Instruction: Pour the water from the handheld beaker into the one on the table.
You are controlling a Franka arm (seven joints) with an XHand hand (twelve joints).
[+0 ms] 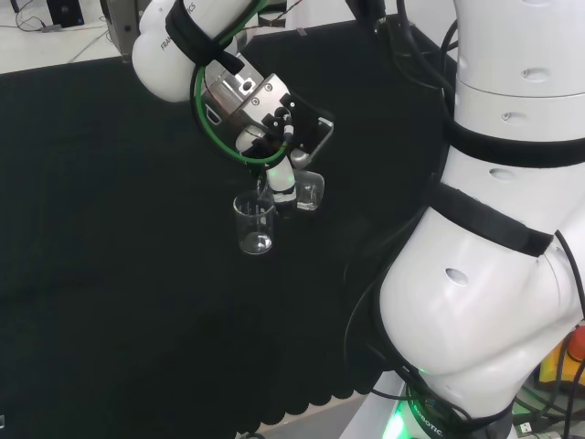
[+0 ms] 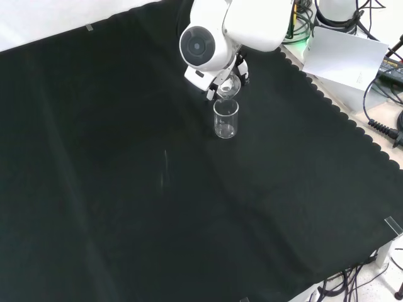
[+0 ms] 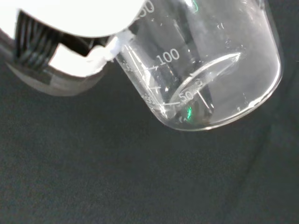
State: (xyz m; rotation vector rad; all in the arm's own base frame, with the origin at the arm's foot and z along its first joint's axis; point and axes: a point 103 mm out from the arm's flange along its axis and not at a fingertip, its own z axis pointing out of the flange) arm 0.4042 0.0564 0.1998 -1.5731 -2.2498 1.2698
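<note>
On the black cloth, head view: a clear glass beaker standing upright (image 1: 254, 224) sits near the middle of the black cloth-covered bench (image 1: 110, 274).
Held vessel, head view: a second clear glass beaker, tilted (image 1: 307, 190), hangs just right of and slightly above the standing one, its outline faint against the cloth.
Hand, head view: the black and white hand (image 1: 274, 137) sits above both beakers, fingers curled round the tilted beaker; the contact itself is partly hidden by the wrist.
Arm, head view: large white arm links (image 1: 494, 229) cover the right side.
Front view, standing beaker: the standing beaker (image 2: 226, 118) is plain to see, upright on the bench (image 2: 126, 189).
Front view, hand: the white link with round grey cap (image 2: 203, 47) covers most of the hand (image 2: 242, 70); the tilted beaker (image 2: 228, 88) shows as a glint just above the standing beaker's rim.
Wrist view: the tilted beaker (image 3: 210, 70) is close, cut off at the edge, with a slanted water surface near its base; a blurred white part of the hand (image 3: 79, 18) crosses it.
</note>
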